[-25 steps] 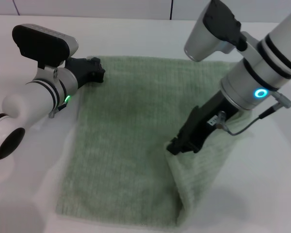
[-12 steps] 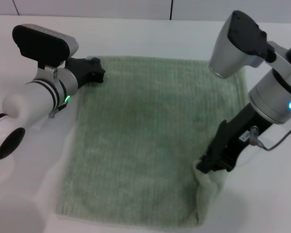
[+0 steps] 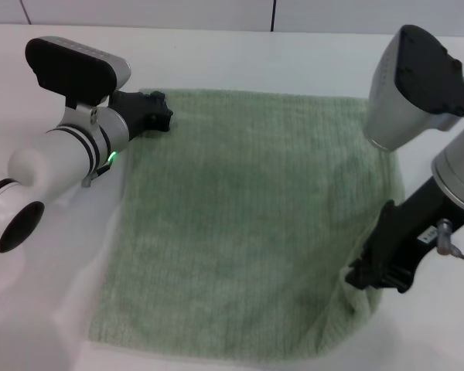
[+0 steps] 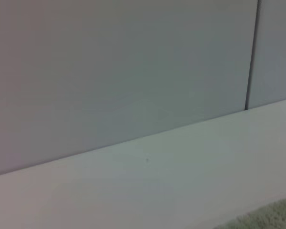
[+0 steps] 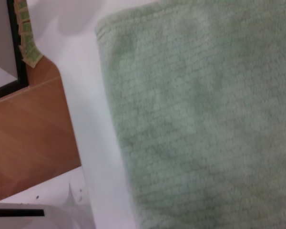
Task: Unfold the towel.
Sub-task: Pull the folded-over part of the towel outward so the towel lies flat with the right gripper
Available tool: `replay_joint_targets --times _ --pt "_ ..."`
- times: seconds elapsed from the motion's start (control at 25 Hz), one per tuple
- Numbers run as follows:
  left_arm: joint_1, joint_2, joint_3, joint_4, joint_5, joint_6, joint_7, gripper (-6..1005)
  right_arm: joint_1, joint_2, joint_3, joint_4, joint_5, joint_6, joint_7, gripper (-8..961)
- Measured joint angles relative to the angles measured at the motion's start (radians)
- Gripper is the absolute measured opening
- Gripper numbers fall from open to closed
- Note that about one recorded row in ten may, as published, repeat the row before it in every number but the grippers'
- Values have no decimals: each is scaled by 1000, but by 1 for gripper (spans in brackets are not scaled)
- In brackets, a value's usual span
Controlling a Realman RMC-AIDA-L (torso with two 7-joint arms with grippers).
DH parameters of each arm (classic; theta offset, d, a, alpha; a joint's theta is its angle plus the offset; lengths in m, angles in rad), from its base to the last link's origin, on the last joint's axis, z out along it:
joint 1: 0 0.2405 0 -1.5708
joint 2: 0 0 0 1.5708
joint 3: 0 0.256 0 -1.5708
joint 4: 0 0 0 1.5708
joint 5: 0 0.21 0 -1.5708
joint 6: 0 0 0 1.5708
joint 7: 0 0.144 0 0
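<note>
The pale green towel (image 3: pixel 240 224) lies spread over the white table, nearly flat. Its near right corner is bunched and lifted slightly, and my right gripper (image 3: pixel 365 280) is shut on that corner at the towel's right edge. At the far left corner my left gripper (image 3: pixel 156 114) rests on the towel, shut on the corner. The right wrist view is mostly filled by the ribbed towel (image 5: pixel 205 119) seen from above. Only a sliver of towel (image 4: pixel 271 217) shows in the left wrist view.
The white table (image 3: pixel 240 62) runs out around the towel on all sides. A grey wall (image 4: pixel 124 67) rises behind it. Past the table's edge, the right wrist view shows a wooden floor (image 5: pixel 28 138).
My right gripper has moved right and toward the near edge, pulling the folded flap off the towel's middle. The towel now lies open. The left arm has barely shifted.
</note>
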Motion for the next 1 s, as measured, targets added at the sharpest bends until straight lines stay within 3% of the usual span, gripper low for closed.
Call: replay_joint_targets --times 0.4,1.0 --pt "14 1 -3 -24 0 -7 13 42 -50 3 -52 -71 -64 -48 43 25" --pt "10 1 -3 -28 0 -21 13 44 -61 2 -77 -72 -126 -89 54 29"
